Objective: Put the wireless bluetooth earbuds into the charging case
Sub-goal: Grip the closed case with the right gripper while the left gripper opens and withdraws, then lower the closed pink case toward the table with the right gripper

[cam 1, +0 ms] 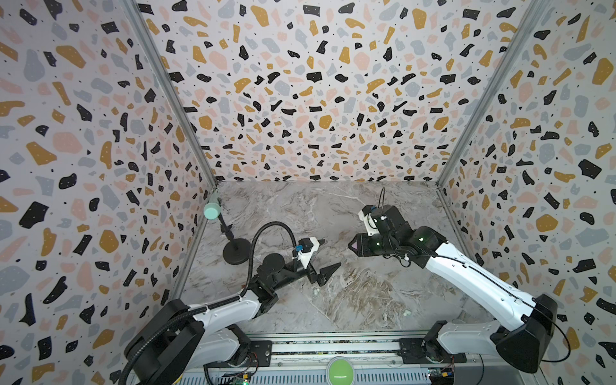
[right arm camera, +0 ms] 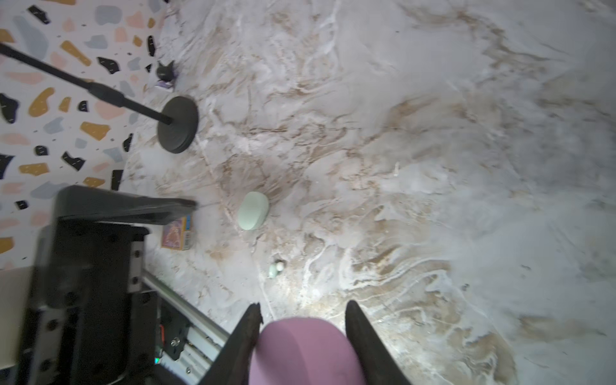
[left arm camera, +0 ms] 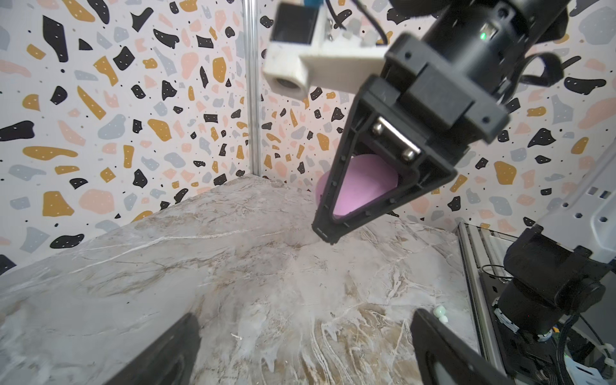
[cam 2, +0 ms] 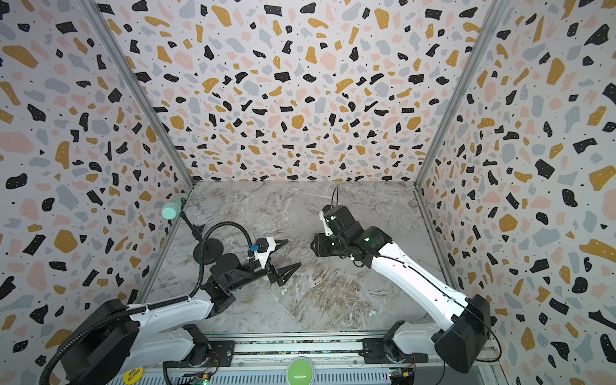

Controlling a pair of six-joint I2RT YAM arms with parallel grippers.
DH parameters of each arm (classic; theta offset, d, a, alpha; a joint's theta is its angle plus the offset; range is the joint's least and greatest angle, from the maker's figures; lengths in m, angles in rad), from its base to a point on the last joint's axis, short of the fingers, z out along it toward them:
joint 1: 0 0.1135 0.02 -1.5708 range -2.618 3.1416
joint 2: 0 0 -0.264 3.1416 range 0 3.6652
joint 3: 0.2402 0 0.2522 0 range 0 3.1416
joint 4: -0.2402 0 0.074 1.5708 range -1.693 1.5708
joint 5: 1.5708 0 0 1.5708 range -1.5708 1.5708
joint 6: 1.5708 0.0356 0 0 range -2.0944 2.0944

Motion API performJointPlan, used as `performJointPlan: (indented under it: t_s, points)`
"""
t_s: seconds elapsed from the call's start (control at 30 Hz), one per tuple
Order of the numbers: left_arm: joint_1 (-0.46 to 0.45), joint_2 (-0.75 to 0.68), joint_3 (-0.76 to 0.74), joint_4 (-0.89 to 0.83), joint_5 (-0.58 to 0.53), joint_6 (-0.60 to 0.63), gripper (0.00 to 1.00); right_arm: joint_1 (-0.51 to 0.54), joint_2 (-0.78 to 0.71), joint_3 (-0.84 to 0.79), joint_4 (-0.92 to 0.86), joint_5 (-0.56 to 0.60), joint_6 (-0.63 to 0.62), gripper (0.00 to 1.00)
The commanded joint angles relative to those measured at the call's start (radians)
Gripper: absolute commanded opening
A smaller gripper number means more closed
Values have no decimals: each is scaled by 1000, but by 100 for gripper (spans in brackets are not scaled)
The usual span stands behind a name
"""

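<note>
R gripper (right arm camera: 302,305) clenched lilac case (right arm camera: 300,350), prob. for loading; L gripper (cam 1: 330,253) gaped empty; mint earbuds (cam 1: 316,291) lay near its jaws.

terrazzo-print walls (cam 1: 300,83), grey marbled tabletop (cam 1: 333,206), metal corner posts (cam 1: 171,90)

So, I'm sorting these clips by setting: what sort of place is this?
Most likely a purpose-built robot test booth, not a home or workshop: terrazzo-print wall panels joined by aluminium posts, a marble-look tabletop, and a left arm and right arm mounted on a front rail.
</note>
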Motion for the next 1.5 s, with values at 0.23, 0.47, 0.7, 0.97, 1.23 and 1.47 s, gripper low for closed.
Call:
performJointPlan:
  t_s: [0.23, 0.47, 0.7, 0.97, 1.23, 1.47]
  points:
    - [6, -72, -19, -22, -91, 7, 100, -176, -50, -317, 228, -73, -77, 41]
    - [6, -57, -8, -31, -94, 9, 100, -221, 7, -474, 435, -176, -93, 41]
    - [6, -56, -9, -35, -105, 13, 100, -223, 66, -567, 531, -249, -78, 41]
    - [6, -47, -6, -33, -103, 14, 100, -223, 95, -606, 530, -291, -70, 43]
    - [6, -49, -6, -35, -103, 15, 100, -226, 127, -610, 483, -273, -80, 50]
    - [6, -62, -13, -42, -112, 15, 100, -226, 131, -595, 393, -199, -90, 64]
